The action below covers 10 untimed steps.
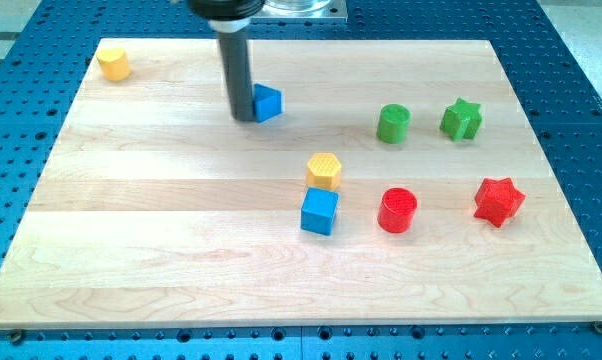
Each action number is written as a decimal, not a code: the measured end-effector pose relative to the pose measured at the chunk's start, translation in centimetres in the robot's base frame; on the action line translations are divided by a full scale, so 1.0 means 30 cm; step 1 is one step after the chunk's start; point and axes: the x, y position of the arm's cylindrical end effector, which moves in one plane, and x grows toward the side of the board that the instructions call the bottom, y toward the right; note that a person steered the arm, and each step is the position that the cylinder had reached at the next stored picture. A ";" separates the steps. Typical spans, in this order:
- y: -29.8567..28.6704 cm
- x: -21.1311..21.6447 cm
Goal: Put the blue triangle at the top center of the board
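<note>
No writing or containers are seen. My tip is set touching the left side of the blue triangle, far centre-left on the wooden board. No gripper is fitted, only the rod. A yellow hexagon touches a blue cube mid-board. A yellow block is noted at the far left corner.

The dark rod rises out of the view's top edge, so its mount is cut off; my tip covers the left part of the small blue triangle block, leaving its shape hard to confirm. The shape of the yellow block by the wooden board's top left corner is too small to tell.
</note>
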 end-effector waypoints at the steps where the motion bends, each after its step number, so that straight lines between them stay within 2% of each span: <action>1: 0.144 -0.020; 2: 0.207 0.107; 3: 0.284 -0.062; 4: 0.063 -0.175; 5: -0.066 -0.103; 6: -0.104 -0.217; 7: -0.032 -0.276; 8: 0.113 -0.276; 9: 0.033 -0.127; 10: 0.024 -0.061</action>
